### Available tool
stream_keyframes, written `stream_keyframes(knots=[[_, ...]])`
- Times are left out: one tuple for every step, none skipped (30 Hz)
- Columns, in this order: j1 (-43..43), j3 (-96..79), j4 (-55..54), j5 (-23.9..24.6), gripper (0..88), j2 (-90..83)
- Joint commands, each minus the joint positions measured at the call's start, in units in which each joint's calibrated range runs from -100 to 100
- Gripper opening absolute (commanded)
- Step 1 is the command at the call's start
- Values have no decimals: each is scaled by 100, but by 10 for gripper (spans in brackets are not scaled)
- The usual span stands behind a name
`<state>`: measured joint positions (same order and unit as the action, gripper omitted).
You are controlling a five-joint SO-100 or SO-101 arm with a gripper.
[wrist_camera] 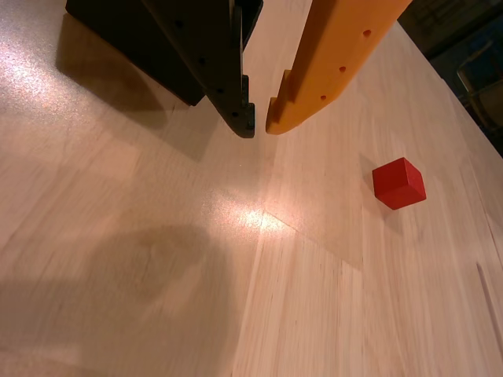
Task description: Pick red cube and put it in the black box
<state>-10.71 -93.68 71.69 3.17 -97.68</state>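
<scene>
In the wrist view the red cube sits on the light wooden table, right of centre. My gripper hangs above the table, up and to the left of the cube and well apart from it. Its black finger and orange finger have their tips almost together with nothing between them. A black shape at the top left, partly behind the black finger, looks like a corner of the black box standing on the table.
The table's right edge runs diagonally at the upper right, with dark floor beyond it. A bright light glare lies on the wood below the fingertips. Bare wood spreads across the lower half.
</scene>
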Motion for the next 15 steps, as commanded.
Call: stream_keyframes(knots=[[13, 29, -11, -19, 10, -32], [13, 29, -11, -19, 10, -32], [13, 29, -11, -19, 10, -32], [13, 29, -11, -19, 10, -32], [13, 29, -11, -19, 10, -32], [13, 29, -11, -19, 10, -32], [13, 29, -11, -19, 10, -32], [13, 29, -11, -19, 10, -32], [13, 29, -11, -19, 10, -32], [5, 29, -11, -19, 10, -32], [-48, 29, -11, -25, 10, -32], [-71, 29, -11, -25, 12, -32], [-33, 29, -11, -12, 15, -32], [13, 29, 14, 6, 11, -32], [13, 29, 14, -6, 11, -32]])
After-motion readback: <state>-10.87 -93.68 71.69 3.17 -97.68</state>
